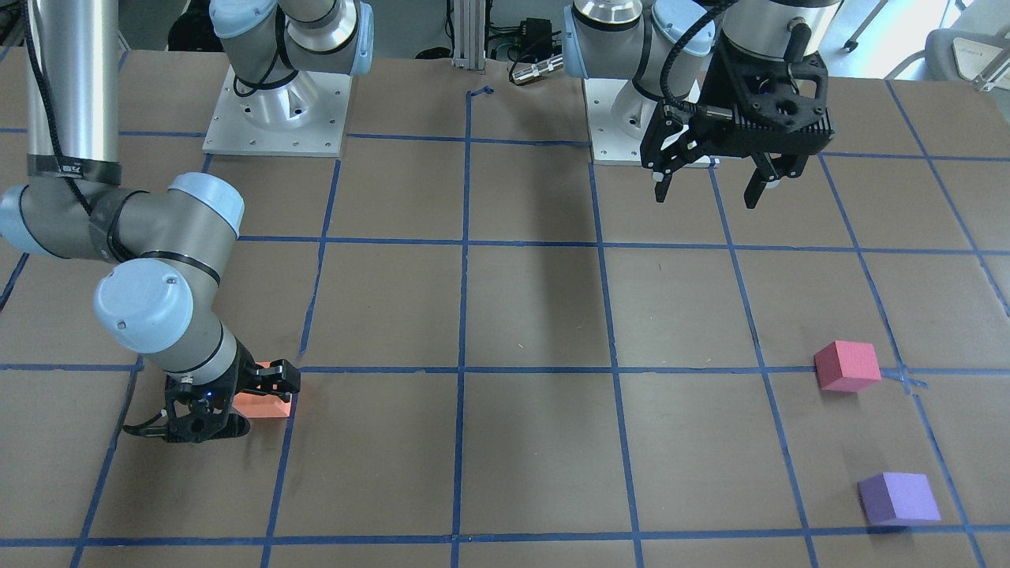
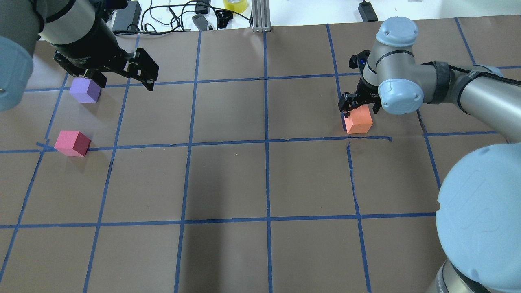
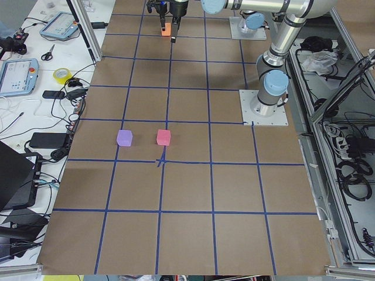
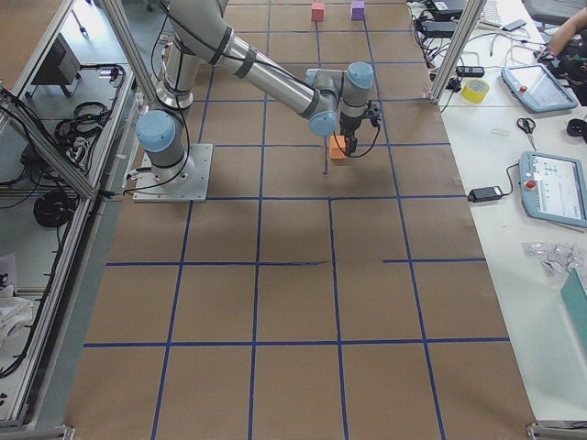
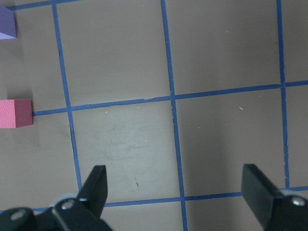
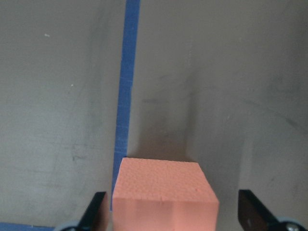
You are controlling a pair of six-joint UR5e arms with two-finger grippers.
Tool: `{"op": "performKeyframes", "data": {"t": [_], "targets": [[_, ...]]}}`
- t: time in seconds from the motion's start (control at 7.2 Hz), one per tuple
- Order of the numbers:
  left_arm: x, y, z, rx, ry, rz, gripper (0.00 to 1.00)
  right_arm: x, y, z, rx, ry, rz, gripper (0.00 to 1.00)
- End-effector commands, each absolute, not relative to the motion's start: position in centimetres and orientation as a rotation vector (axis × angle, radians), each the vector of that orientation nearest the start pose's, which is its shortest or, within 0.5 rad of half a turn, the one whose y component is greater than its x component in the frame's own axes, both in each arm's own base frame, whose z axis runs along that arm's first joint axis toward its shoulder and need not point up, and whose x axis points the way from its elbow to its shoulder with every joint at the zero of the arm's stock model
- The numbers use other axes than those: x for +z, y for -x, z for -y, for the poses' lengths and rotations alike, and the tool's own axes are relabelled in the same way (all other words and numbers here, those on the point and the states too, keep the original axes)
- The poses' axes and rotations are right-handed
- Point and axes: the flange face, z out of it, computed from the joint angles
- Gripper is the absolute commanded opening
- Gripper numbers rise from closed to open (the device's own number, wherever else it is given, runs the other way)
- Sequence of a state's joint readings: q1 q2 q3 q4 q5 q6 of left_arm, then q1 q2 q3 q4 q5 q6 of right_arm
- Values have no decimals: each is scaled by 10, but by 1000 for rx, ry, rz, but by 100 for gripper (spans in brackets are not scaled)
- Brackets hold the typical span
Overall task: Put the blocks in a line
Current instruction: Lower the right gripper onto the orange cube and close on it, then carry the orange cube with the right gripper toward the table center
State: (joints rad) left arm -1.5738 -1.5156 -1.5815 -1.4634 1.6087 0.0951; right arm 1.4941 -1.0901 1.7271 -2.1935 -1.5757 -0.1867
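The orange block (image 1: 270, 405) sits on the table beside a blue tape line. My right gripper (image 1: 251, 404) is low over it and open, with a finger on each side. In the right wrist view the orange block (image 6: 163, 192) lies between the fingers, close to the left one and with a gap to the right one. The red-pink block (image 1: 847, 365) and the purple block (image 1: 898, 497) sit far off at the other end, apart from each other. My left gripper (image 1: 706, 188) hangs open and empty, high above the table. It is near the purple block (image 2: 84, 89) in the overhead view.
Blue tape lines (image 2: 266, 142) form a grid on the brown table. The two arm bases (image 1: 276, 118) stand at the robot's side. Cables and a yellow tape roll (image 2: 236, 5) lie beyond the far edge, next to an aluminium post (image 2: 260, 16).
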Motion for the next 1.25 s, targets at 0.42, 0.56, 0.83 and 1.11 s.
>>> {"op": "performKeyframes", "data": {"t": [0.42,0.56,0.83,1.11], "targets": [[521,131,482,-232,-145,-3084,100,232,-106,628,-31,22,-3144,0],[521,131,482,-232,-145,-3086,100,250,-139,631,-12,-12,-3144,0],[521,131,482,-232,-147,-3086,100,274,-225,627,-64,-39,-3134,0],[521,131,482,-232,-145,-3086,100,272,-291,622,-86,-65,-3125,0]]}}
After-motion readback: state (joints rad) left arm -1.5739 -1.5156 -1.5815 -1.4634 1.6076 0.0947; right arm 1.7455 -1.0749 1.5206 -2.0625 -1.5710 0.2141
